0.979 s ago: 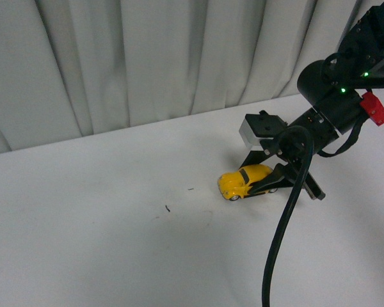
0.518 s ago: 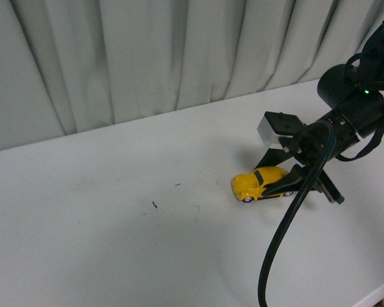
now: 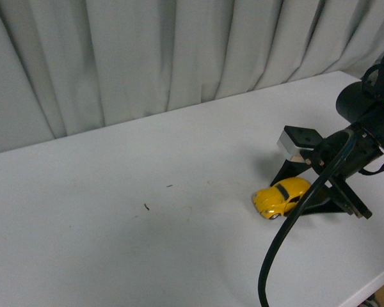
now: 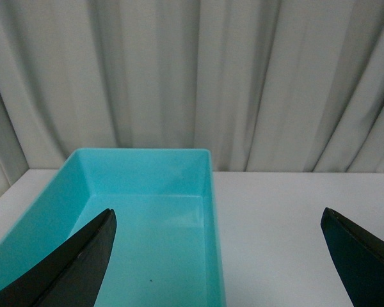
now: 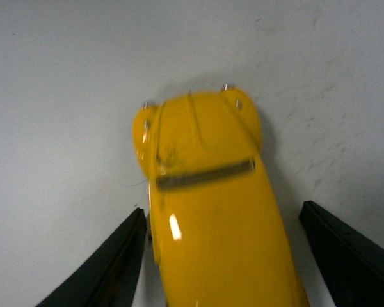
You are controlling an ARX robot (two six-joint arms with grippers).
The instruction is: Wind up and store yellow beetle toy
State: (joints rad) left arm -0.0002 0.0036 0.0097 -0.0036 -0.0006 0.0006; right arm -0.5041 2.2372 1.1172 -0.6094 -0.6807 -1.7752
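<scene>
The yellow beetle toy sits on the white table at the right, wheels down, its nose pointing left. My right gripper is open around its rear half, the black fingers straddling the body. In the right wrist view the toy fills the middle, between the two dark fingers. My left gripper is open and empty, its fingertips spread wide above the edge of a turquoise bin. The left arm is not in the front view.
The turquoise bin stands against a grey curtain and shows only in the left wrist view. A black cable hangs in front of the right arm. The table's front right edge is close to the gripper.
The right gripper has dragged the toy to the right and toward the front of the table, wheels on the surface. The front view itself has shifted.
</scene>
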